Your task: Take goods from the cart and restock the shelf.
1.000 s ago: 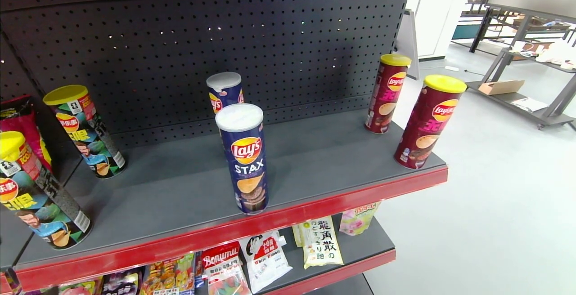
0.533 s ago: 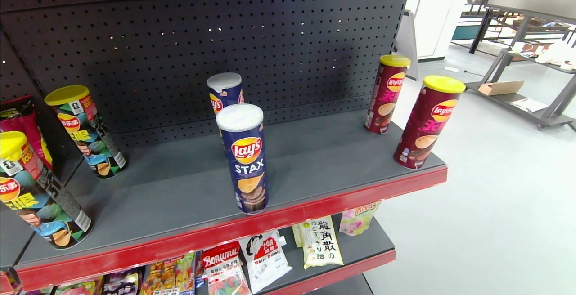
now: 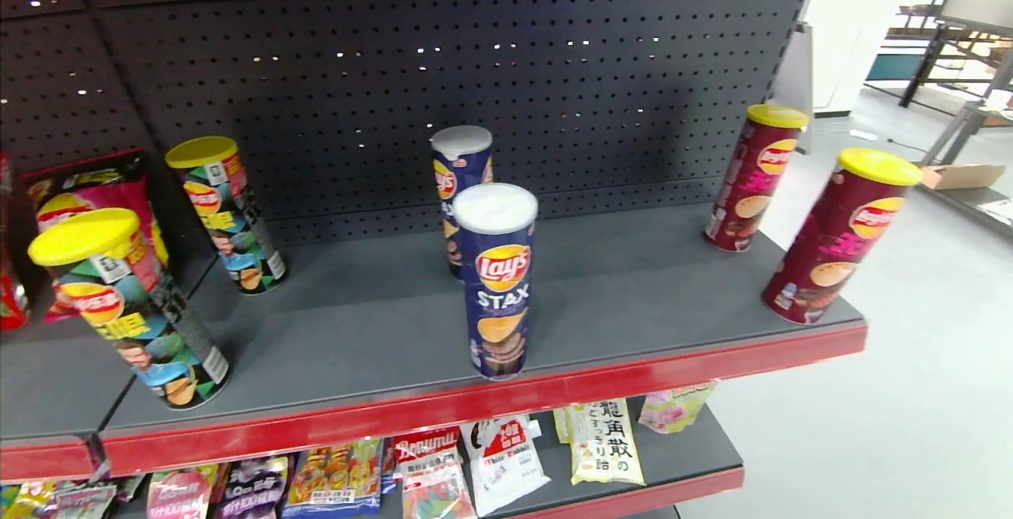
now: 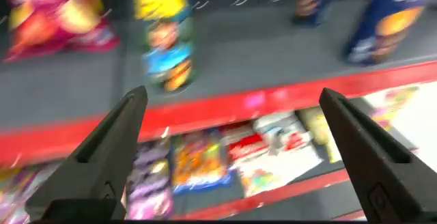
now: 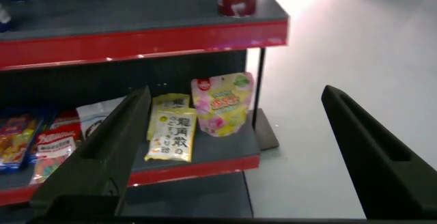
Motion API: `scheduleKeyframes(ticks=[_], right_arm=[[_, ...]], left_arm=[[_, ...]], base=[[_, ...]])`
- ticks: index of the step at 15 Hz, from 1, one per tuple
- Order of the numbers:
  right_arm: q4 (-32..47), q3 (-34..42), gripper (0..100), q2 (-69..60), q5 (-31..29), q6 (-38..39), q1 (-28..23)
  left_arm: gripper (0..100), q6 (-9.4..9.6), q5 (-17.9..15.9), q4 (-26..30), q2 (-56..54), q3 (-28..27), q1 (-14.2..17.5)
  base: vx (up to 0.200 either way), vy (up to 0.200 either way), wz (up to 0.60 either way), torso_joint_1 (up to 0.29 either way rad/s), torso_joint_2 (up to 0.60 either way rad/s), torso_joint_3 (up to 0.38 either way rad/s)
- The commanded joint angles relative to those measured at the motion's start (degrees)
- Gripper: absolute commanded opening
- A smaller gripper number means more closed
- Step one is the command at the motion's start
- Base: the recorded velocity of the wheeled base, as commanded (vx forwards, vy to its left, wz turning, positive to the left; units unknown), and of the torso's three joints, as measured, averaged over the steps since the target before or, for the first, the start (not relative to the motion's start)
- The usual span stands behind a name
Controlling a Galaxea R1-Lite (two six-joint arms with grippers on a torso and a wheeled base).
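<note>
The grey shelf [image 3: 380, 321] with a red front edge carries upright chip cans. Two blue cans stand mid-shelf, one at the front [image 3: 495, 282] and one behind it [image 3: 461, 187]. Two maroon cans with yellow lids stand at the right end [image 3: 843, 238] [image 3: 756, 179]. Two multicoloured cans with yellow lids stand on the left [image 3: 130, 305] [image 3: 229, 214]. My left gripper [image 4: 235, 156] is open and holds nothing, hanging in front of the red shelf edge [image 4: 252, 101]. My right gripper [image 5: 239, 149] is open and holds nothing, lower down before the bottom shelf [image 5: 205, 169].
A red snack bag [image 3: 83, 191] leans at the far left of the shelf. Snack bags [image 3: 498, 464] lie along the lower shelf. A perforated black back panel [image 3: 475, 68] closes the rear. Open floor [image 3: 910, 392] lies to the right.
The whole head picture has shifted to the right, so the camera has turned left. The cans stand as before.
</note>
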Motion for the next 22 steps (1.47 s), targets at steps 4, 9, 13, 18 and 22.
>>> scheduleKeyframes(ticks=[4,9,13,18,22], right_arm=[[0.0,0.0,100,0.0,0.0,0.2,0.1],[0.0,0.0,100,0.8,0.1,0.0,0.3],[-0.2,0.1,100,0.0,2.0,0.5,0.2],[-1.9,-27.6,100,28.1,6.2,4.5,4.5],[-2.5,-29.9,100,48.1,13.7,0.1,13.8]], left_arm=[[100,0.08,-0.6,-1.1,-0.1,2.7,0.0],[100,1.22,-0.4,-14.0,-0.2,13.9,0.0],[100,2.01,-0.4,-11.1,-0.5,14.5,0.4],[100,2.10,-0.5,-11.1,-0.6,14.5,0.4],[100,2.10,-0.5,-11.1,-0.6,14.5,0.4]], base=[[0.000,0.000,0.30,0.000,0.00,0.002],[0.000,0.000,0.00,0.000,0.00,0.000],[0.000,0.000,0.00,0.000,0.00,0.000],[0.000,0.000,0.00,0.000,0.00,0.000],[0.000,0.000,0.00,0.000,0.00,0.000]])
